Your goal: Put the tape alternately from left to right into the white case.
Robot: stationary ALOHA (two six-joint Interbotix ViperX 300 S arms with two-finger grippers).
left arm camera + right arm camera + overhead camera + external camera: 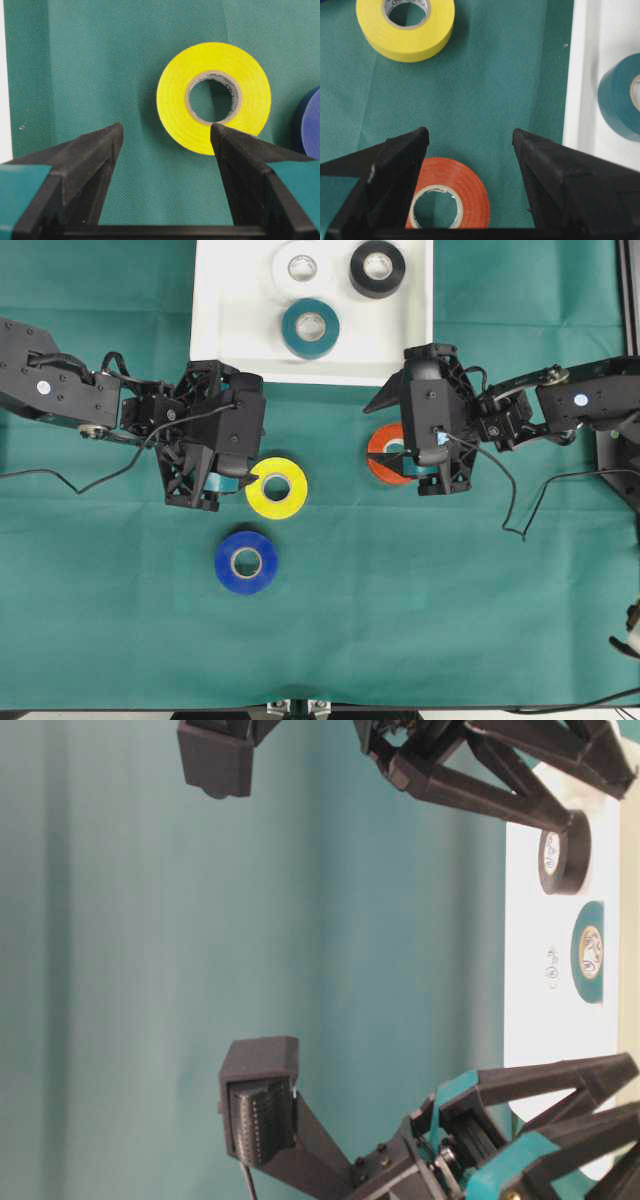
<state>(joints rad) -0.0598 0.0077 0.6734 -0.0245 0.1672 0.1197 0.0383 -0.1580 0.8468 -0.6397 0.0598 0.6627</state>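
Overhead view: we see the white case [225, 315] at the far edge of the green cloth [450, 600], holding a white roll [301, 267], a black roll [377, 268] and a teal roll [310, 328]. The yellow roll [277, 488] and the blue roll [246, 562] lie on the cloth nearer the front edge. The left gripper [243, 476] sits just beside the yellow roll, jaws spread and empty. The right gripper [400, 452] hangs over the orange roll [384, 453], which its body partly covers.

Table-level view: we see both arms in the foreground and the case [535, 1020] beyond, with the black roll [563, 852] and the teal roll [588, 952] in it.

Left wrist view: the left gripper [165, 137] is released; the yellow roll [214, 97] lies flat ahead, its near rim behind one fingertip, and the blue roll [309, 122] shows at the frame's edge.

Right wrist view: the right gripper [470, 140] is released; the orange roll [452, 200] lies flat under the jaws, grasped by neither. The case [580, 90] with the teal roll [620, 102] is alongside, and the yellow roll [405, 27] lies farther off
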